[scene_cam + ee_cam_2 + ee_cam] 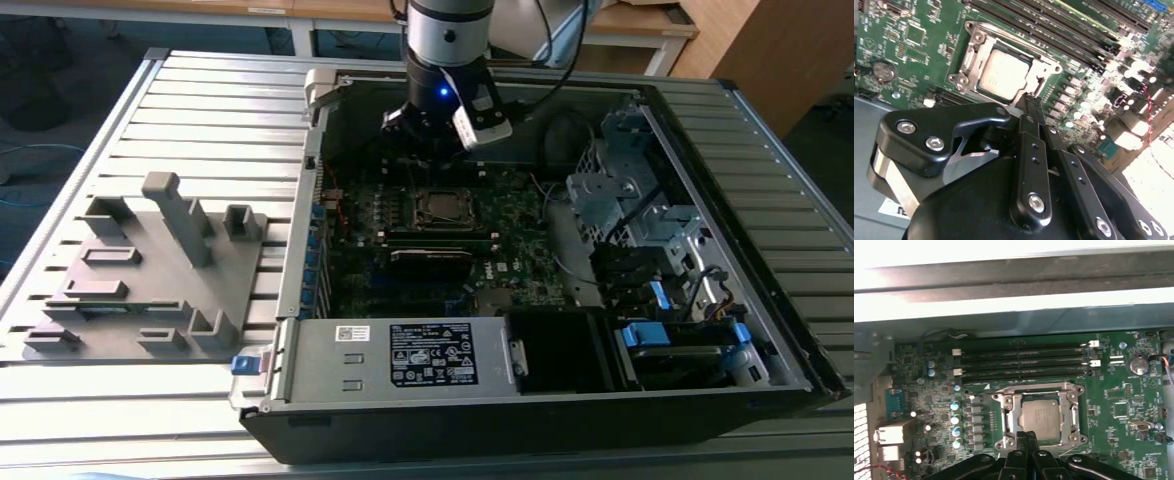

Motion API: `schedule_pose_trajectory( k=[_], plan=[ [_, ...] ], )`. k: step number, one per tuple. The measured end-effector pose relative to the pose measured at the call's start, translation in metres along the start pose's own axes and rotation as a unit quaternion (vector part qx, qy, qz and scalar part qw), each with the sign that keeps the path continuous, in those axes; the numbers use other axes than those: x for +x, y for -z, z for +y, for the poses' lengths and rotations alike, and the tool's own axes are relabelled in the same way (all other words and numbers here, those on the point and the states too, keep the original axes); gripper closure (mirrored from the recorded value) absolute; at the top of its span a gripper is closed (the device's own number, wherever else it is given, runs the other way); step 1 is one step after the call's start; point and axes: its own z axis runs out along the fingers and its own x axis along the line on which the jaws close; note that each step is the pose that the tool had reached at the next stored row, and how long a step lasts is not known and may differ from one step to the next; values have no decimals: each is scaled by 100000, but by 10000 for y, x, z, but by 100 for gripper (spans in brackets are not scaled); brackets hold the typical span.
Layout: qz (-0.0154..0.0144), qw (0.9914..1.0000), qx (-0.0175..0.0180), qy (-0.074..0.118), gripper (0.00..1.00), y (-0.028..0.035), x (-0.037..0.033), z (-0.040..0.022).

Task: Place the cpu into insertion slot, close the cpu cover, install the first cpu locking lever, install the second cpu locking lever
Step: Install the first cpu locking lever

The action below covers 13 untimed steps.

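The cpu (pixel 1040 417) lies flat in the insertion slot (pixel 441 207) on the green board, its silver-grey top showing. The cpu cover (pixel 1013 416) lies down around it as a silvery frame; in the second wrist view the same cpu (pixel 1003 72) sits inside that cover (pixel 972 54). My gripper (pixel 1027 436) hangs just above the board at one edge of the socket, its black fingers (pixel 1035 150) pressed together with nothing between them. In the exterior view the gripper (pixel 422 158) is over the board a little behind the socket. I cannot make out the locking levers' position.
Long black memory slots (pixel 1024 360) run beside the socket, with a coin battery (pixel 1138 365) further along. The case wall (pixel 1014 295) rises close behind. A power supply (pixel 400 355) and a drive cage (pixel 627 200) crowd the case; a grey fixture tray (pixel 147 270) lies at the exterior view's left.
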Motion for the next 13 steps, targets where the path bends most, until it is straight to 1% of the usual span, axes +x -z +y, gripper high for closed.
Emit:
schedule_pose_trajectory(
  k=[8,11,13],
  plan=[
    [-143,100000,-17,3,89,1,201,-15],
    [-164,100000,-16,4,89,2,238,-18],
    [-177,100000,-22,5,89,1,248,-18]
  ],
)
